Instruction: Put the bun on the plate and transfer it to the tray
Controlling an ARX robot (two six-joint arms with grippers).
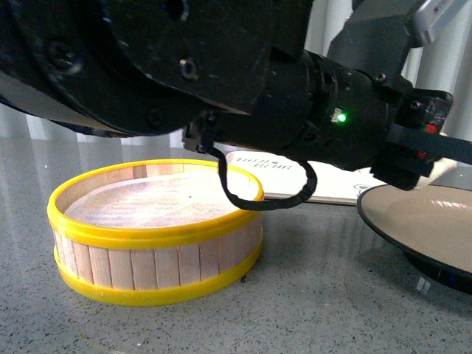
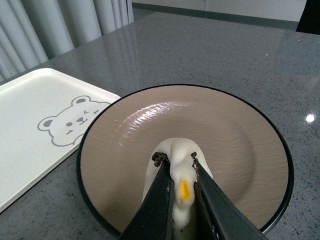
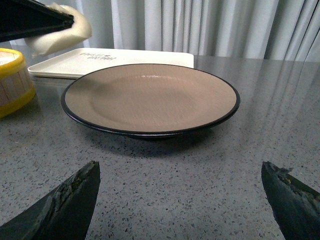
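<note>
One bun (image 2: 175,147), white and soft, is pinched between the narrow fingers of the left gripper (image 2: 177,159), which press in on both its sides. The left wrist view puts it over the plate (image 2: 235,125). The right wrist view shows it lifted clear, above the plate's rim on the steamer basket (image 1: 155,236) side. No contact with the plate is visible.

The plate sits on the grey worktop (image 1: 310,302). The tray (image 2: 30,115) is just beside it, on the side away from the right arm; whether the two touch I cannot tell. The basket is apart from both.

The right gripper (image 3: 180,167) is spread wide and holds nothing, low over the worktop and facing the plate.

Step in hand, as I judge it: placing the bun on the plate, not yet done.

Next move calls for lowering the bun to the plate's flat centre and letting go gently. The dough looks sticky and may cling to a finger. After that, the plate needs a grip on its rim to go to the tray.
</note>
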